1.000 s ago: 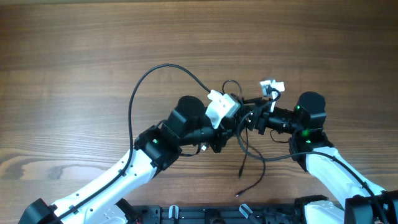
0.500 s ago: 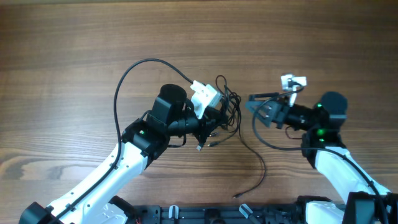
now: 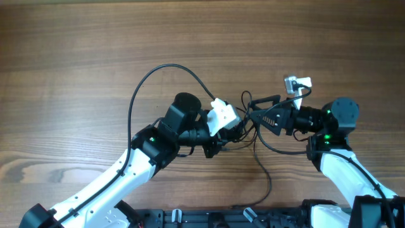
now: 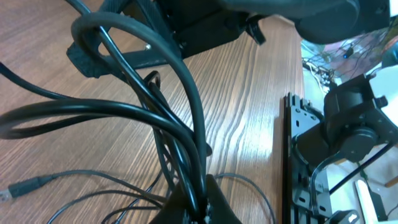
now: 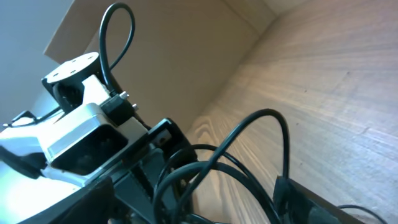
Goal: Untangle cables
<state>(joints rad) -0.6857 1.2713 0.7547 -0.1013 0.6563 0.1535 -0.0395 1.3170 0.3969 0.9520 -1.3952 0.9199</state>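
The left gripper (image 3: 229, 132), clamped on the cables (image 3: 247, 120), has swung back right toward the wide-open right gripper (image 3: 256, 111), so the bundle bunches between them mid-surface (image 3: 76, 57), one tail trailing near, seemingly still tangled.

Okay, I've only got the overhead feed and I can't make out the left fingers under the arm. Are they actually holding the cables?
Observer: Yes. In the left wrist view, strands of the cables converge into the left gripper and look pinched there.
Operator: And the right gripper?
Observer: The right gripper looks open. Its wrist view shows cable loops arching between the spread fingers.
Operator: Any loose ends on the left side?
Observer: One plug tip lies flat on the table, at the left edge of the left wrist view.
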